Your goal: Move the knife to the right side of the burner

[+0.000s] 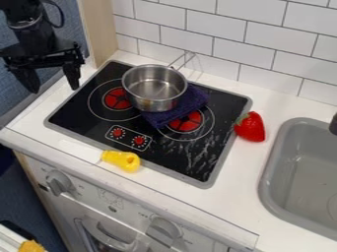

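Open gripper at upper left, yellow-handled knife by the cooktop

The black gripper point(53, 90) hung beside the cooktop's point(71, 110) left side, fingers spread wide around empty air. Markings near the oven knob point(58, 183) were too small to read. The knife point(121, 160) lay at the cooktop's front rim, its rounded, bright yellow handle rightward, its pale blade leftward.

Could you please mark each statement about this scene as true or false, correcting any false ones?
1. The saucepan sits partly over the purple cloth. True.
2. The gripper is holding the knife. False: it is open and empty, away from the knife.
3. The knife's handle is yellow. True.
4. The strawberry is inside the sink. False: it is outside the sink, by the cooktop's right edge.
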Robot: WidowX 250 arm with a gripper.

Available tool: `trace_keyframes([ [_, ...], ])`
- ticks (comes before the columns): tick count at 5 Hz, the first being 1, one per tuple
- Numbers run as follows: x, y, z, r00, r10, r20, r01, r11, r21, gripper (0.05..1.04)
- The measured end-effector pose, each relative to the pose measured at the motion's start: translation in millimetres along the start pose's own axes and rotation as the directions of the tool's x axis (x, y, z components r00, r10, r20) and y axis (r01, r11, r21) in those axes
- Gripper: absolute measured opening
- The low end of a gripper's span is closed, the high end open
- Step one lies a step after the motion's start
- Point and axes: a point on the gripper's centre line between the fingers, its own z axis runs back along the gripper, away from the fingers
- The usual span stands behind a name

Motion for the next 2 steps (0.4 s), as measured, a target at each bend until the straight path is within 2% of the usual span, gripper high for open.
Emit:
trace_keyframes([
  [1, -4, 0, -7, 1.0, 0.011, -0.025, -0.011, 1.0, 0.001, 0.999],
  [2, -15, -28, -6, 0.984, 0.174, -0.039, -0.173, 0.984, 0.039, 1.0],
])
